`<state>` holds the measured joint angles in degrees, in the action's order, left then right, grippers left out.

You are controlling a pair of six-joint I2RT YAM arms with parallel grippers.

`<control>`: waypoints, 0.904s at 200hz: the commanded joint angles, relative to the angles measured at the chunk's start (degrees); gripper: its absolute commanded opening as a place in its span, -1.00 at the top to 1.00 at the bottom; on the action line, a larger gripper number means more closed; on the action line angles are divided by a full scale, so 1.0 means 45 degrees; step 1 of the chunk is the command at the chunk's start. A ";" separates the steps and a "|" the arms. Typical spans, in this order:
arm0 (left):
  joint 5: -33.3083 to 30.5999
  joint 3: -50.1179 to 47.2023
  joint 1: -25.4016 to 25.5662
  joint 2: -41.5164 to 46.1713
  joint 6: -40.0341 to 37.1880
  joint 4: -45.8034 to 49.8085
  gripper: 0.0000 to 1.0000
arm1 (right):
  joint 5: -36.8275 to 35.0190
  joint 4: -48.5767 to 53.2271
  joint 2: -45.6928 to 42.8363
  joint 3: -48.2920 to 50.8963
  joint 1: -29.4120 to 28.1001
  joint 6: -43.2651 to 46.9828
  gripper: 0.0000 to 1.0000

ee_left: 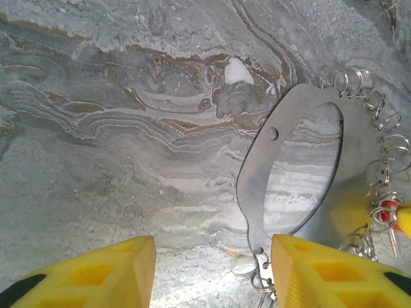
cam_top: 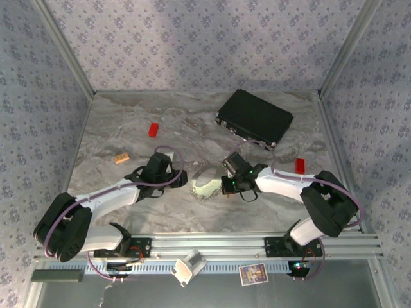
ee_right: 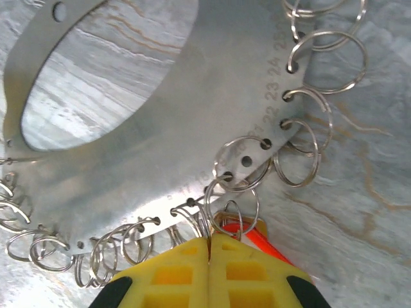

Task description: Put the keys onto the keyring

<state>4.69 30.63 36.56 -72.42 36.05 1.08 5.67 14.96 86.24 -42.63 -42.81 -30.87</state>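
The right gripper (ee_right: 209,247), pressed together, sits at a ring on the keyring (ee_right: 148,147), with the red key (ee_right: 270,247) just beside its tips. The left gripper (ee_left: 212,263), fingers apart, should steady the keyring ahead of it.

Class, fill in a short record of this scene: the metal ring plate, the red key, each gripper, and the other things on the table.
ring plate: flat, silvery, oval cutout, split rings along its edge; lies on the marble table
red key: at the ringed edge, beside the right gripper
left gripper: open, plate's end near one finger
right gripper: shut at the rings; whether it pinches anything is unclear
elsewhere: black case, red block, tan block
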 commanded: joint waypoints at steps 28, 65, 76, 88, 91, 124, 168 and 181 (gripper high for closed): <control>-0.0278 -0.0157 0.0114 0.0235 0.0008 -0.0201 -0.01 | 0.0237 0.0488 -0.0354 -0.0096 -0.0138 0.0217 0.71; -0.0284 -0.0108 0.0126 0.0225 -0.0043 -0.0240 -0.01 | -0.0197 0.0706 -0.0956 0.0040 -0.0234 -0.0137 0.34; -0.0299 -0.0088 0.0137 0.0235 -0.0046 -0.0250 -0.01 | -0.0263 0.0723 -0.1209 0.0113 -0.0233 -0.0324 0.28; -0.0295 -0.0088 0.0156 0.0254 -0.0047 -0.0296 -0.01 | -0.0139 0.0564 -0.1393 0.0261 -0.0289 -0.0602 0.26; -0.0292 -0.0093 0.0158 0.0254 -0.0061 -0.0313 -0.01 | -0.0085 0.0487 -0.1417 0.0319 -0.0314 -0.0701 0.26; -0.0280 -0.0123 0.0154 0.0235 -0.0063 -0.0426 -0.01 | 0.0159 -0.0332 -0.1022 0.0647 -0.0529 -0.1031 0.28; -0.0292 -0.0166 0.0177 0.0293 -0.0082 -0.0355 -0.01 | -0.0268 -0.0034 -0.0281 -0.0050 -0.0538 -0.0210 0.39; -0.0298 -0.0167 0.0177 0.0298 -0.0060 -0.0358 0.00 | -0.0341 0.0118 -0.0078 -0.0253 -0.0527 0.0031 0.39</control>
<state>3.60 30.44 36.88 -72.42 36.03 0.10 5.72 14.11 84.16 -41.04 -45.04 -33.23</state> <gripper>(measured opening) 0.502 0.308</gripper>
